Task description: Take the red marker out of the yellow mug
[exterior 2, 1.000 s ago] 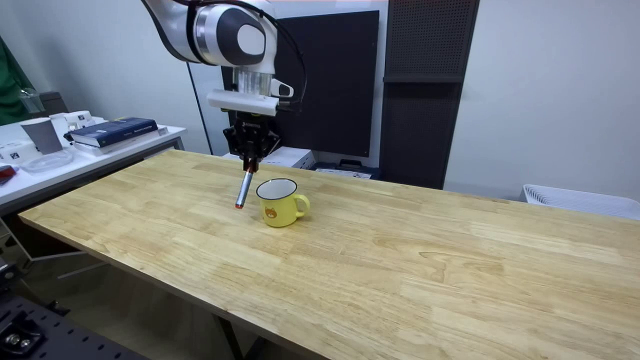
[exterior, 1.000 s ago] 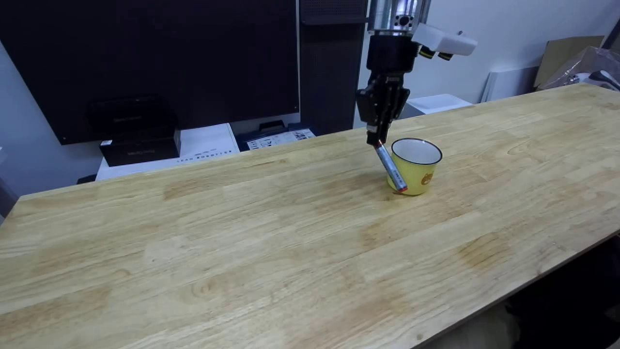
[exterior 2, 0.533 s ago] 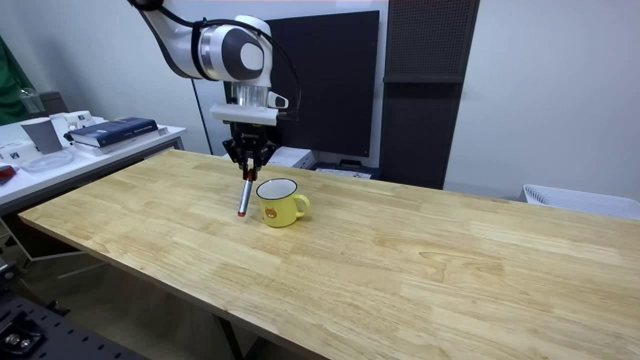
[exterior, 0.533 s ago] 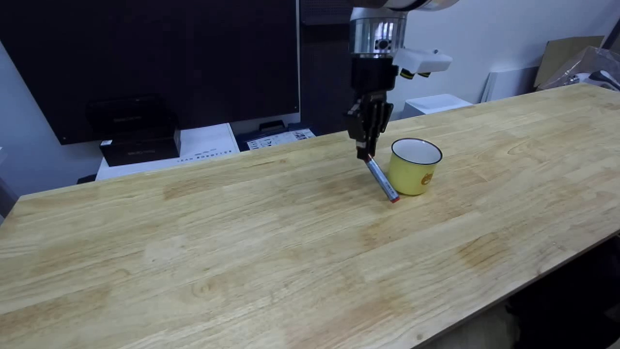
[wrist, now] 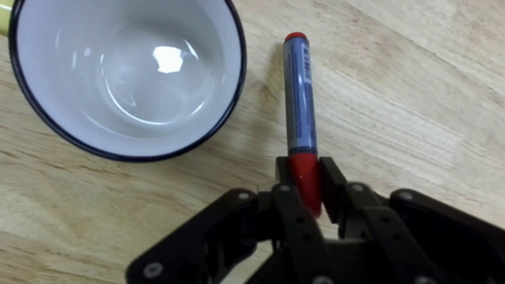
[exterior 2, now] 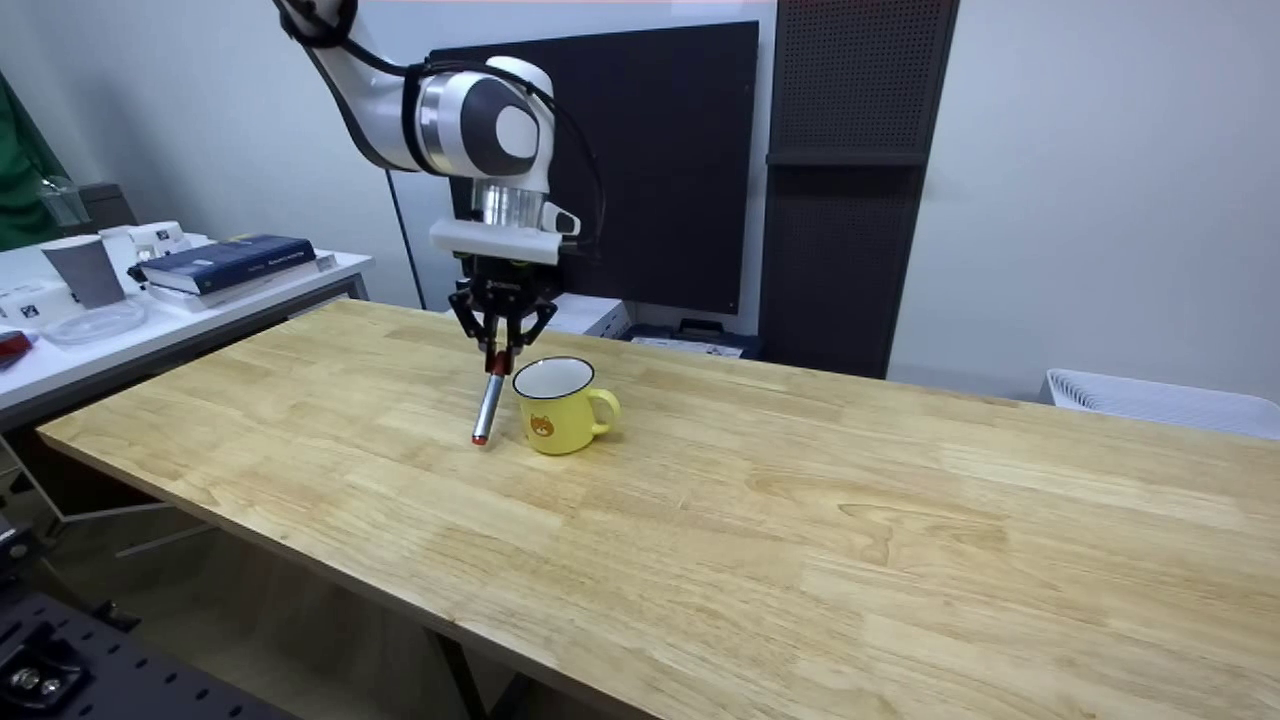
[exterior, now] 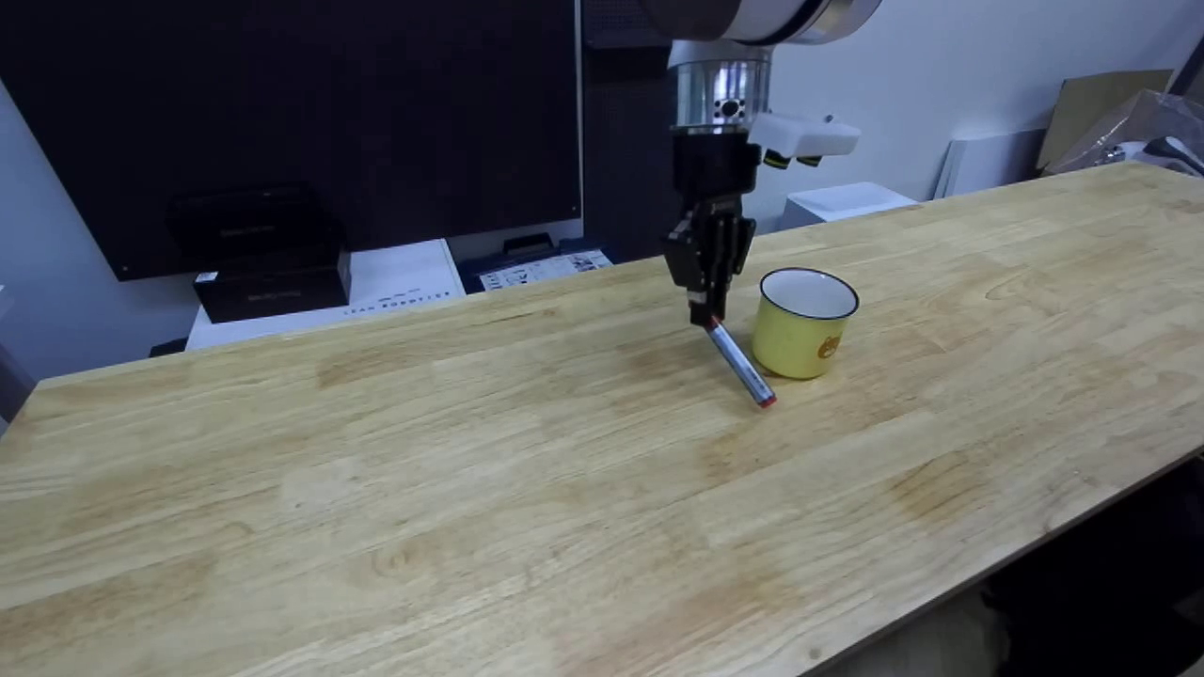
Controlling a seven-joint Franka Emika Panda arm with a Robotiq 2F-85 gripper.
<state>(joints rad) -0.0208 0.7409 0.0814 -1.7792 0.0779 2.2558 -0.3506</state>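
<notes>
The red marker has a grey-blue labelled barrel, a red cap and a red end; it shows in both exterior views [exterior: 741,365] [exterior 2: 488,408] and in the wrist view [wrist: 300,94]. My gripper [exterior: 707,317] [exterior 2: 500,362] [wrist: 303,167] is shut on its red cap. The marker hangs tilted, outside the mug, its free end low by the tabletop; I cannot tell whether it touches. The yellow mug [exterior: 790,346] [exterior 2: 562,425] stands upright beside the marker, handle on the side away from it. In the wrist view the mug's white inside [wrist: 150,90] is empty.
The wooden table [exterior: 470,489] spreads widely around the mug. Behind it are a white box with a black box [exterior: 273,291] on top. A side desk with a blue book [exterior 2: 230,265] and a grey cup [exterior 2: 85,270] stands beyond the table's end.
My gripper has moved down and slightly away from the mug with the marker in it. The marker's free end is lower and the marker leans more. The mug has not moved.
</notes>
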